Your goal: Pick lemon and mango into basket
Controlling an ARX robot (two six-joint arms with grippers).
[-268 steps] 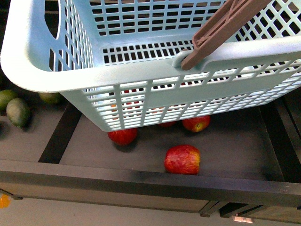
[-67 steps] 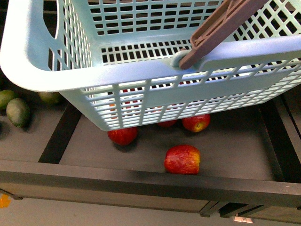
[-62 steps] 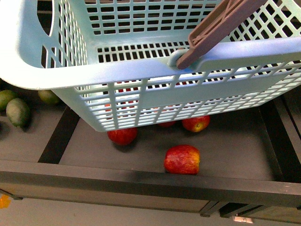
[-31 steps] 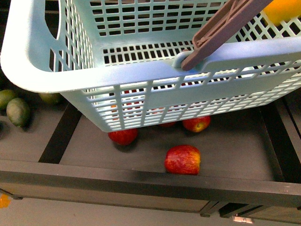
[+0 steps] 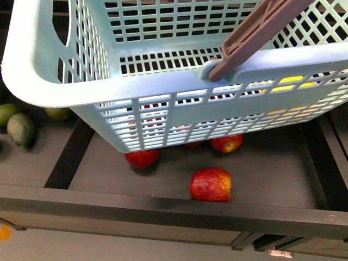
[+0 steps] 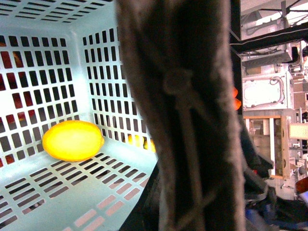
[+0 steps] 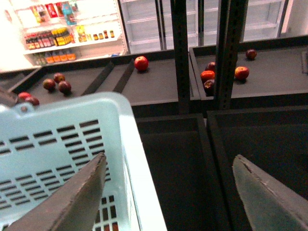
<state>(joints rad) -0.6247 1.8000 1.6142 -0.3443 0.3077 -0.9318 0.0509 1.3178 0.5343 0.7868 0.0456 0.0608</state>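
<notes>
Lemon (image 6: pixel 72 140) lies on basket (image 5: pixel 49 81) floor, centre-left of left wrist view; mango not visible. Right fingers (image 7: pixel 72 197) spread, empty; left fingers' state cannot be told. Risk: basket tilt may roll lemon, shifting load.

Lemon (image 6: pixel 72 140): 0.5 s ago it was above the basket (image 5: pixel 65 87) rim, at the far right corner. It now lies inside on the basket floor, near a corner. Front view: yellow shows through the near lattice wall, right of the handle (image 5: pixel 255 35).
</notes>
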